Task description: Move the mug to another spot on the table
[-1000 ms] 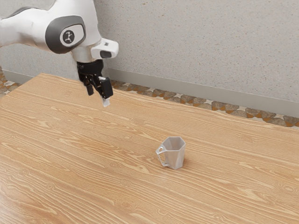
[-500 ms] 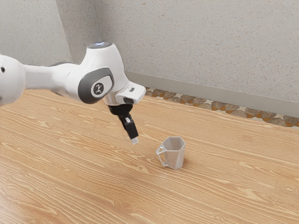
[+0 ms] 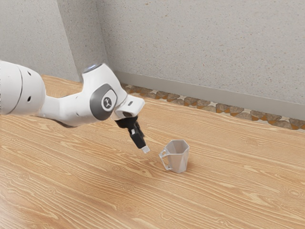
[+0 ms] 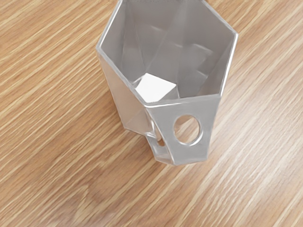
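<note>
The grey, 6-sided faceted mug (image 3: 175, 156) stands upright on the light wooden surface (image 3: 71, 191), a little right of the exterior view's centre, its flat handle turned toward the exterior view's left. The white arm reaches in from the left edge, and its black tool (image 3: 145, 150) slants down to a pale tip just beside the handle, apart from it and slightly above the wood. Whether the tool is apart or together cannot be told. From the wrist view the mug (image 4: 165, 80) shows its open mouth, with 1 round hole in the handle.
</note>
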